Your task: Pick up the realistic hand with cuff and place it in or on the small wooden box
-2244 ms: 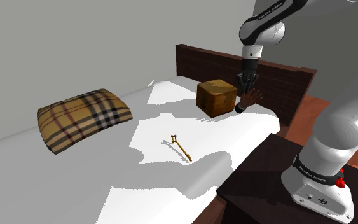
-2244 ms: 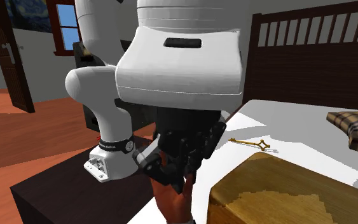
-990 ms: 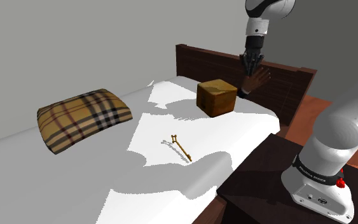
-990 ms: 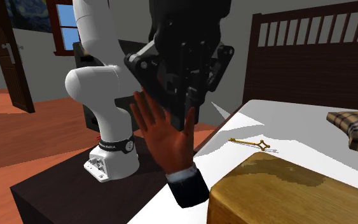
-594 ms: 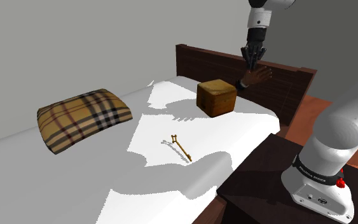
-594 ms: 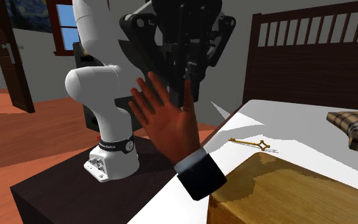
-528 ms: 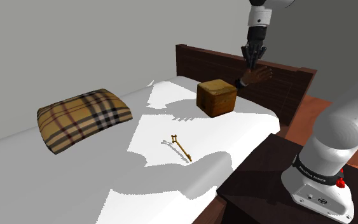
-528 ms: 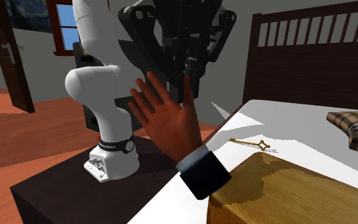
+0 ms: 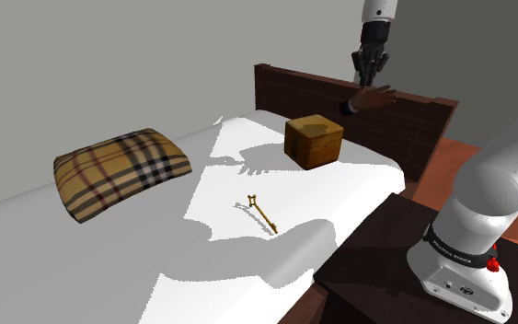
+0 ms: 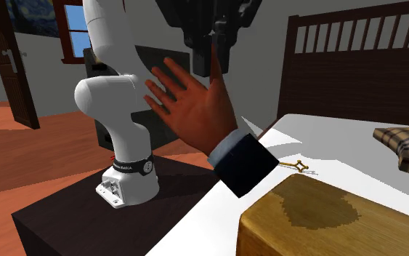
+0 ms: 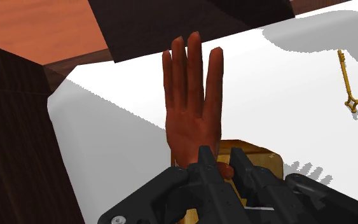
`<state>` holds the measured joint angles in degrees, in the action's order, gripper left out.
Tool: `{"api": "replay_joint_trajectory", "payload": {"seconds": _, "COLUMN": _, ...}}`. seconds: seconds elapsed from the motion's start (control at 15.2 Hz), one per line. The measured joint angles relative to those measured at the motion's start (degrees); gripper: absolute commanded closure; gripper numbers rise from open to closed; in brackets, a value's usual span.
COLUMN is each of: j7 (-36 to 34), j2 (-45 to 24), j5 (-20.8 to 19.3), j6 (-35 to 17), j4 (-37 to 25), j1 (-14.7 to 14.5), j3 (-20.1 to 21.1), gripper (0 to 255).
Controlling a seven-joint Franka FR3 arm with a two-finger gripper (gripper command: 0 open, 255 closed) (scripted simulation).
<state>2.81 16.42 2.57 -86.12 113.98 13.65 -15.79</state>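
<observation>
A brown lifelike hand (image 9: 369, 99) with a dark cuff (image 10: 243, 161) hangs in the air, lying nearly level. My gripper (image 9: 369, 74) is shut on it from above; in the wrist view the black fingers (image 11: 208, 160) clasp it near the thumb, and the palm (image 11: 191, 108) stretches away from them. The small wooden box (image 9: 314, 140) stands on the white bed near the headboard, below the hand and toward the shoulder view's left. The cuff end reaches over the box top (image 10: 326, 218), where a dark shadow lies. The box (image 11: 264, 160) also shows just under the gripper (image 11: 219, 160).
A dark wooden headboard (image 9: 411, 115) stands close behind the gripper. A gold key (image 9: 261, 212) lies mid-bed, and a plaid pillow (image 9: 121, 170) lies further toward the shoulder view's left. My dark stand (image 9: 376, 276) adjoins the bed's edge.
The gripper has risen with the hand. The hand has swung from hanging steeply to nearly level, its cuff now over the box.
</observation>
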Motion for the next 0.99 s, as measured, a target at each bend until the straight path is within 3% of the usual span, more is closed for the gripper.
{"api": "replay_joint_trajectory", "payload": {"seconds": 0.26, "j7": -0.4, "j2": -1.0, "j5": 0.4, "j6": 2.4, "j4": -3.3, "j1": -0.2, "j3": 0.1, "gripper": 255}}
{"api": "replay_joint_trajectory", "payload": {"seconds": 0.53, "j7": -2.3, "j2": -7.7, "j5": 2.7, "j6": 3.5, "j4": -11.2, "j1": -1.6, "j3": 1.1, "gripper": 255}}
{"api": "replay_joint_trajectory", "payload": {"seconds": 0.99, "j7": -5.8, "j2": -22.9, "j5": 7.0, "j6": 7.9, "j4": -30.7, "j1": -3.2, "j3": 2.6, "gripper": 255}}
